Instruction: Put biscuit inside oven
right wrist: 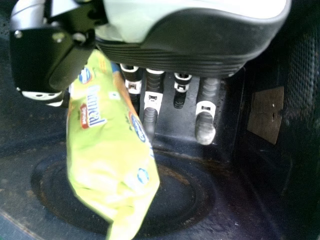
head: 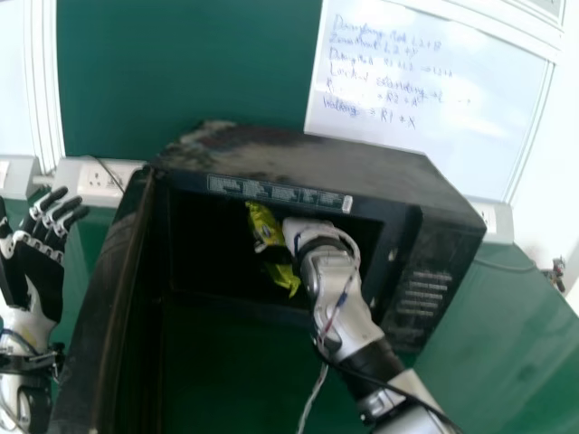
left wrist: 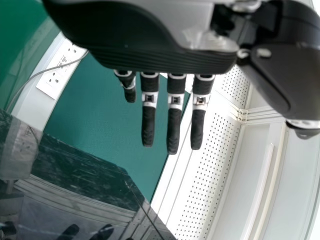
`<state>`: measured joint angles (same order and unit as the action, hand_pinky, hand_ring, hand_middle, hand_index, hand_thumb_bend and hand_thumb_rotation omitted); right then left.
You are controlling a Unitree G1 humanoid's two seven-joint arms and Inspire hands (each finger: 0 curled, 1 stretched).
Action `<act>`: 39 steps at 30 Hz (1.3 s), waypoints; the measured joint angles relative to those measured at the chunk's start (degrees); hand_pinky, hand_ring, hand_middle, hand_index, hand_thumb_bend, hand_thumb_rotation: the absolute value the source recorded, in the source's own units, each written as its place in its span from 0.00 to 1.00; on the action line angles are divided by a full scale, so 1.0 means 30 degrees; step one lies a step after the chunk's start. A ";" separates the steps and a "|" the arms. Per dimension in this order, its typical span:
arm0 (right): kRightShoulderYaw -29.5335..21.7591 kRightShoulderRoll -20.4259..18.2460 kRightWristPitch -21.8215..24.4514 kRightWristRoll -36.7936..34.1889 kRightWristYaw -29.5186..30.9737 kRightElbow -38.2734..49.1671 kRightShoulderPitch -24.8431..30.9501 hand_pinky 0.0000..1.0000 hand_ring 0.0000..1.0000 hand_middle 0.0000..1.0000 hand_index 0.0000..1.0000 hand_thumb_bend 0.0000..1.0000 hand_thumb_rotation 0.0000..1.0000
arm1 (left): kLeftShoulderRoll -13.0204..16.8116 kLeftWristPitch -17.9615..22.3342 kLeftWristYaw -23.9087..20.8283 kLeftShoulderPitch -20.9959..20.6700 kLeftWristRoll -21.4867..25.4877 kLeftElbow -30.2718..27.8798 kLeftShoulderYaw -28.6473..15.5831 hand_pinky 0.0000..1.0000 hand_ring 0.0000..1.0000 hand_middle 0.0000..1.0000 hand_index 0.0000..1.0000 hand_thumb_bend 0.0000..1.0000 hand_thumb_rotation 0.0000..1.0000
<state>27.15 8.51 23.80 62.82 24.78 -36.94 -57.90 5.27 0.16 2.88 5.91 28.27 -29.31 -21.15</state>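
The fingers (right wrist: 151, 100) of your right hand (head: 298, 233) reach down with small gaps between them, and you have the biscuit packet (right wrist: 107, 145) pinched between them and the thumb (right wrist: 44, 97). How firmly they press on it, you cannot tell.

Your packet is inside the oven (head: 317, 167), just within its front opening in the head view, and it hangs tilted beside the hand. In your right wrist view its upper end is tucked close under the palm, and its body slants down over the round recess (right wrist: 185, 200) in the cavity floor. Whether its lower end touches that floor, you cannot tell. A brownish panel (right wrist: 266, 115) sits on the inner wall, apart from your fingers.

The oven door (head: 118, 280) stands open on your left. Outside it, at the left edge of the head view, your left hand (head: 32, 271) is raised with its fingers extended and slightly spread.

The oven stands on the green table (head: 516, 298). Behind it you have a green board (head: 181, 72) and a whiteboard (head: 434, 99) with handwriting, with wall sockets (head: 95, 178) near the oven's back left.
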 measured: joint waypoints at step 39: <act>0.3333 -0.0423 0.1308 -0.3213 -0.0728 -0.7673 -0.4053 0.18 0.26 0.47 0.70 0.57 0.00 | -0.0022 -0.0178 -0.0152 0.0105 0.0036 -0.0450 -0.0071 0.69 0.67 0.67 0.70 0.71 0.61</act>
<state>37.15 7.24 27.73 53.19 22.60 -59.96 -70.06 5.20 -0.38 2.42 6.22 28.38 -30.66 -21.36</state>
